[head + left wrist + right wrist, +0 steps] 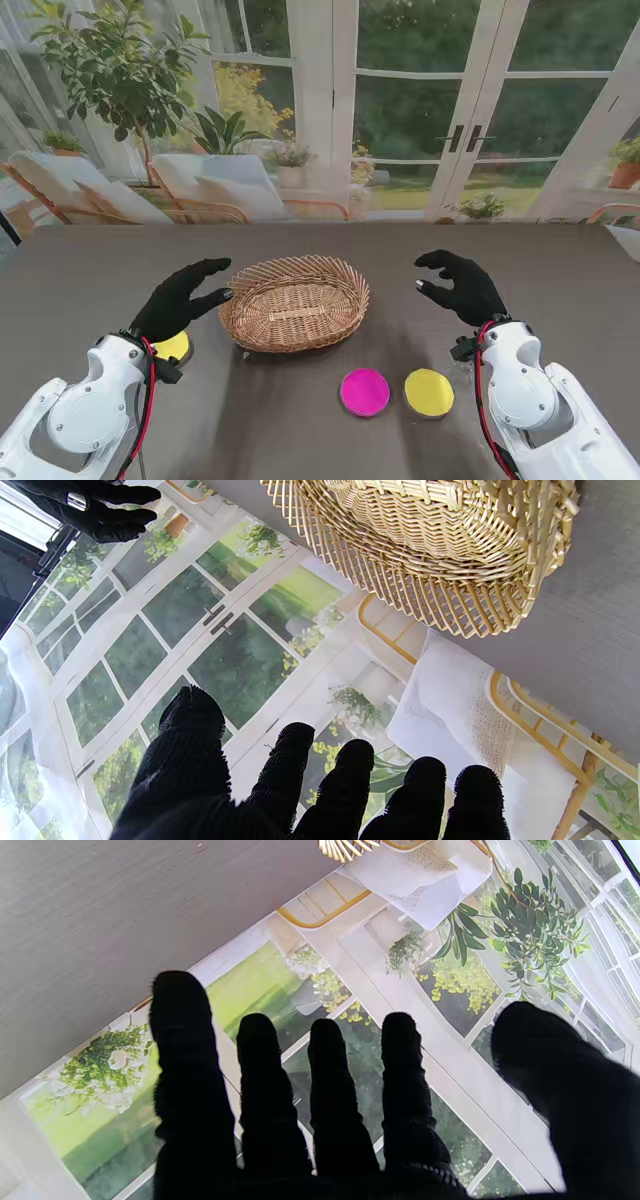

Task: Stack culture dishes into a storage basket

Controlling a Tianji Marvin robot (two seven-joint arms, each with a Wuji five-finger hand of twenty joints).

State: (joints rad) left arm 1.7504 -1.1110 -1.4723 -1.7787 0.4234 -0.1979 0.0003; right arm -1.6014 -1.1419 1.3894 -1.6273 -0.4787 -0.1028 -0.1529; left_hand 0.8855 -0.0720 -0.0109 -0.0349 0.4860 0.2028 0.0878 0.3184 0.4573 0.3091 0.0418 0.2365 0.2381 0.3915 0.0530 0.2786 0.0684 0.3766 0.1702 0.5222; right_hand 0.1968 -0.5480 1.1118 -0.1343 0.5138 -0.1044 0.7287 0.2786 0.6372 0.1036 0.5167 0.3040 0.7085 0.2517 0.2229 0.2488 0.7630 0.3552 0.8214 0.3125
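1. Wicker storage basket (294,301) at the middle of the grey tabletop (560,265), nothing visible inside.
2. Three culture dishes counted: magenta dish (365,391) and yellow dish (428,392) side by side, apart, toward the near edge, right of the basket; second yellow dish (172,346) near the left edge, half hidden under the left wrist.
3. Left hand (178,297) just left of the basket, fingers spread, grasping nothing.
4. Right hand (460,285) right of the basket, fingers loosely curled and apart, likewise released.
5. Nothing between basket and dishes.
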